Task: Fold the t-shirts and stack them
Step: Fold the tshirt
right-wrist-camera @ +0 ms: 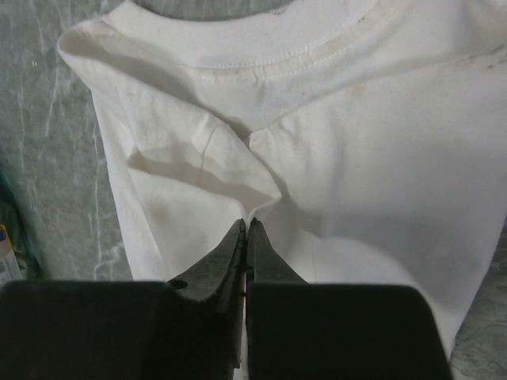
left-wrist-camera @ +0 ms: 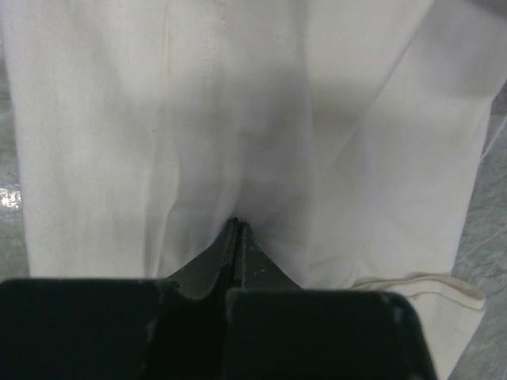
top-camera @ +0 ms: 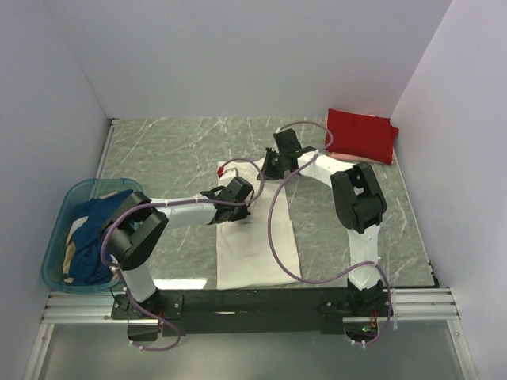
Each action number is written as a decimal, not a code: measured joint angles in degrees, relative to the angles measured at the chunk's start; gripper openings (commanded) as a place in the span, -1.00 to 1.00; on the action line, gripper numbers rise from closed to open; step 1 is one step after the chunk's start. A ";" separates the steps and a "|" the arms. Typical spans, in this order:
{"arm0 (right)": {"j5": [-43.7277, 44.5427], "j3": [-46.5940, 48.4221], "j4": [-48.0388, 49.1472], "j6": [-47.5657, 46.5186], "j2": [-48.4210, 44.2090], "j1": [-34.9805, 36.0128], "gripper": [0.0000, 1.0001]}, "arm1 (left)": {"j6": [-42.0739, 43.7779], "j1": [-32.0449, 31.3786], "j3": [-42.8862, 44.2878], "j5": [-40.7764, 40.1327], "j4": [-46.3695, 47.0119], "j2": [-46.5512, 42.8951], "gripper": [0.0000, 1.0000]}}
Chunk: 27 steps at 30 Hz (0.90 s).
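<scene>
A cream-white t-shirt [top-camera: 257, 245] lies as a long narrow strip down the middle of the grey marble table. My left gripper [top-camera: 244, 192] is down on its middle and is shut on the cloth. In the left wrist view the creases run into the closed tips of the left gripper [left-wrist-camera: 236, 223]. My right gripper [top-camera: 272, 165] is at the collar end. In the right wrist view the right gripper [right-wrist-camera: 248, 223] pinches a raised fold just below the collar [right-wrist-camera: 261, 55]. A folded red t-shirt [top-camera: 360, 133] lies at the back right.
A teal plastic basket [top-camera: 59, 229] stands at the table's left edge, holding a dark blue shirt [top-camera: 99, 218] and a tan one [top-camera: 70, 253]. White walls close in the table on three sides. The black rail with the arm bases runs along the near edge.
</scene>
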 measured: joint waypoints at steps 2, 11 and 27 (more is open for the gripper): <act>0.70 0.72 -0.79 -0.24 0.00 -0.09 -1.00 | -0.31 0.04 -0.74 0.04 0.61 -0.02 -0.99; 2.93 5.03 -4.44 -2.23 0.85 -0.44 -1.00 | -0.46 0.20 -1.66 0.04 3.15 -0.07 -0.99; 8.37 5.86 -5.99 -4.92 2.89 -2.01 0.05 | 2.16 3.43 -1.55 2.05 0.07 -3.32 -0.74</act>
